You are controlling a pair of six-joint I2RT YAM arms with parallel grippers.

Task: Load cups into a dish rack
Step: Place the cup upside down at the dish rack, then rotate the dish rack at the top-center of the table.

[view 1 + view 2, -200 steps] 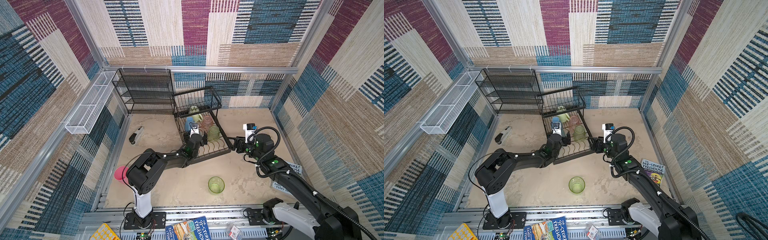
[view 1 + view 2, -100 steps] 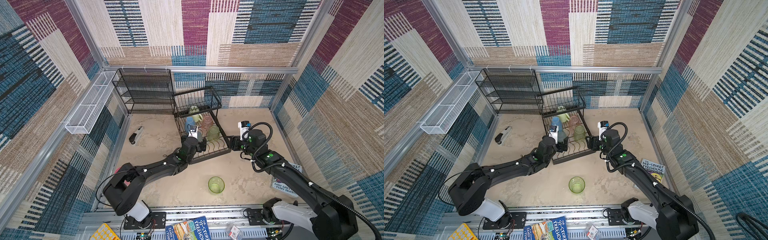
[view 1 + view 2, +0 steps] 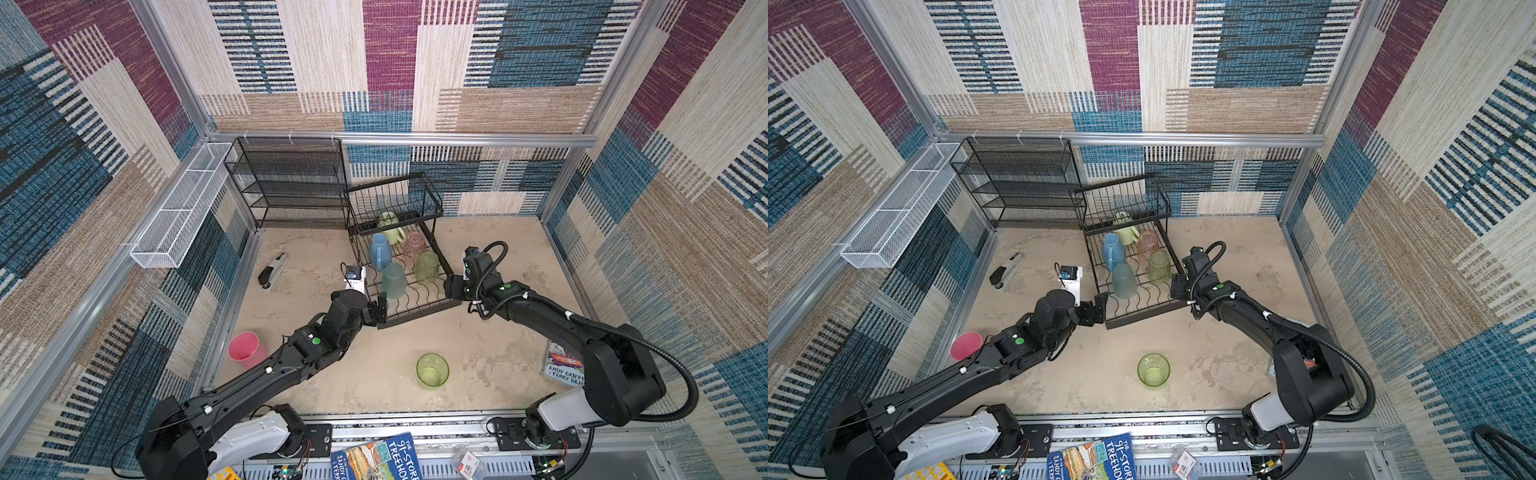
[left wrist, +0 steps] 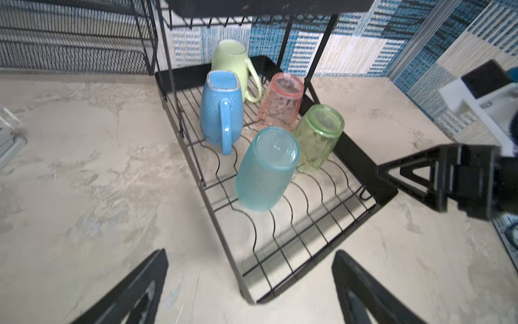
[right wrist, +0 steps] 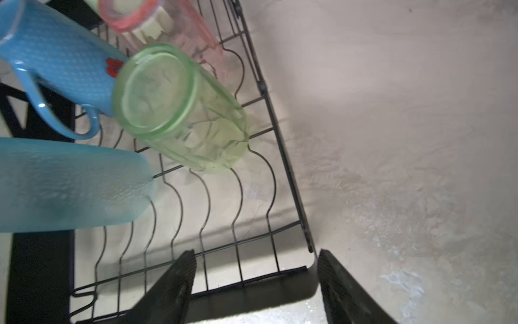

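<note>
Two cups are left for you on the desk. The green tumbler (image 3: 432, 369) stands upright, mouth up, in the open near the front edge and well apart from the dish rack (image 3: 419, 314). Its long axis is vertical. It lies back toward the arm bases from both sets of fingers, a little right of midway between the arms, so the right arm is nearer. The opaque pink cup (image 3: 244, 350) sits at the desk's left edge, just beside the left forearm, and looks upright too. That one is clearly the left arm's.

The other five cups are in the rack's lower tray, bottoms up: the pale green mug (image 4: 228, 60), blue mug (image 4: 221, 112), pink tumbler (image 4: 280, 103), second green tumbler (image 4: 318, 137) and teal tumbler (image 4: 266, 168).

Your left fingers (image 4: 140, 286) are spread wide and empty, hovering off the tray's near left corner. Your right fingers (image 5: 176, 280) are apart as well and hold nothing, with the tray's near right corner between them. I cannot tell whether they touch the wire. Judging by the racked cups, either pick will likely need a turn-over.
</note>
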